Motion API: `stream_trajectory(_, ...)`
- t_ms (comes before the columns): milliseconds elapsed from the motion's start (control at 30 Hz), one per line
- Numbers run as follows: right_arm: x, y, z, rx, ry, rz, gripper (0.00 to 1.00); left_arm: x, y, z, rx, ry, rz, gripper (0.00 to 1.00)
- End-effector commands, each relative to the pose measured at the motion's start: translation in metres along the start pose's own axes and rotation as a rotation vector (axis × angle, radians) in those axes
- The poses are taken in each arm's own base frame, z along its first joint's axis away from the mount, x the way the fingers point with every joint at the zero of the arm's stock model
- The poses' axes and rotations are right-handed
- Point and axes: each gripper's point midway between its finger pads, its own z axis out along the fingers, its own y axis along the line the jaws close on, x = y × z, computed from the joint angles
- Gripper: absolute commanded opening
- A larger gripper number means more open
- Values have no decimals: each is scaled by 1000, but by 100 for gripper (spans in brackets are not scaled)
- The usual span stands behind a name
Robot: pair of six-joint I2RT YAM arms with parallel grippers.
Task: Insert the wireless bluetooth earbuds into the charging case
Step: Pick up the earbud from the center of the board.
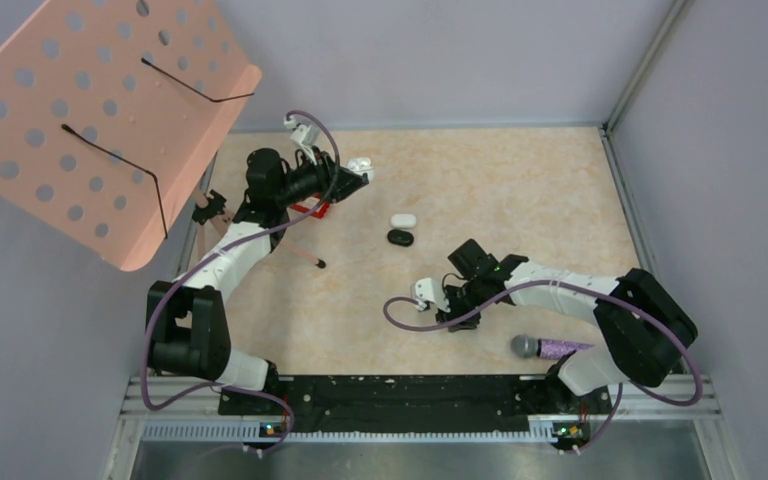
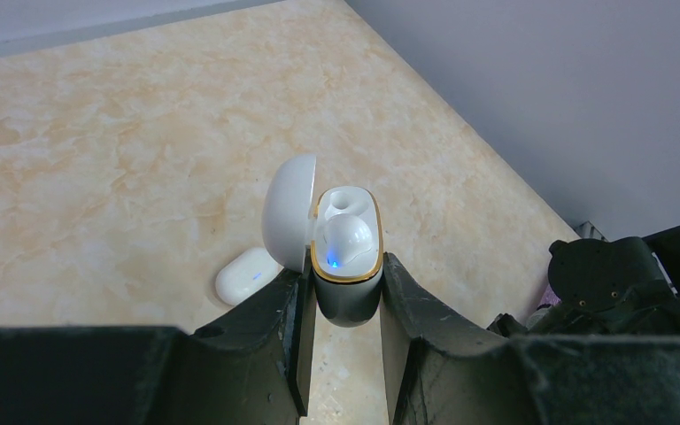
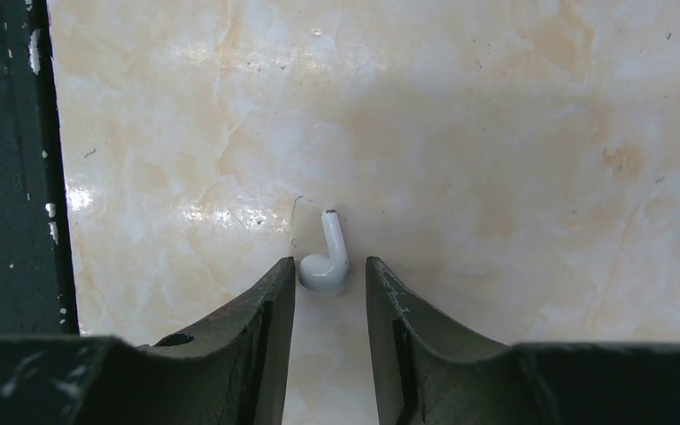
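White earbud [image 3: 326, 266] lies on the table [image 3: 540, 133] near centre — right gripper [image 3: 329, 264] jaws apart either side of it; further back, left gripper [image 2: 343, 270] clamps the open charging case [image 2: 348, 305], second earbud [image 2: 345, 241] seated inside.

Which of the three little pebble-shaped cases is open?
The white case gripped in the left hand: its lid is flipped up. The other white case and the black case lie shut on the table.
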Motion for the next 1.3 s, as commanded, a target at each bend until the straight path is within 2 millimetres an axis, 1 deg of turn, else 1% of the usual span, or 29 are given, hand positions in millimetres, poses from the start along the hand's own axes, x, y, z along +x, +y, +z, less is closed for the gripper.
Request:
stream_trajectory(0,-9,-3,-2,-15,-25,-43,35,-7,-5,-4,19,-21,40,0)
stream_trajectory(133,-4,2,-3,-34,-8,-47,38,-7,-6,-4,20,-22,40,0)
stream_trajectory(333,3,4,-2,-38,16,-66,37,-8,-6,-4,20,-24,42,0)
stream_trajectory(533,7,4,-1,-37,25,-65,27,-7,-5,-4,21,-22,41,0)
stream_trajectory(600,8,4,-2,-33,31,-58,21,-7,-5,-3,23,-21,42,0)
stream_trajectory(700,2,1,-10,-25,38,-42,13,-4,-7,-3,39,-10,55,0)
stream_trajectory(767,-9,-1,-22,-14,25,-16,9,0,-7,-2,59,-1,77,0)
stream_trajectory(833,-21,-1,-39,-5,11,22,7,6,-8,0,90,14,120,0)
stream_trajectory(933,-44,-5,-66,28,-12,97,3,11,-8,3,126,29,211,0)
stream_trajectory(1000,-56,-8,-84,60,-12,153,0,15,-12,8,157,36,289,0)
stream_trajectory(1067,-68,-14,-103,98,-11,202,0,23,-17,13,194,47,368,0)
stream_trajectory(1133,-74,-23,-120,158,9,259,0,31,-21,18,227,58,471,0)
stream_trajectory(1167,-83,-29,-133,182,0,276,0,36,-24,21,244,64,514,0)
stream_trajectory(1200,-88,-32,-142,193,-2,304,0,41,-27,23,258,70,550,0)
stream_trajectory(1267,-96,-40,-156,215,3,367,0,50,-32,27,284,76,619,0)
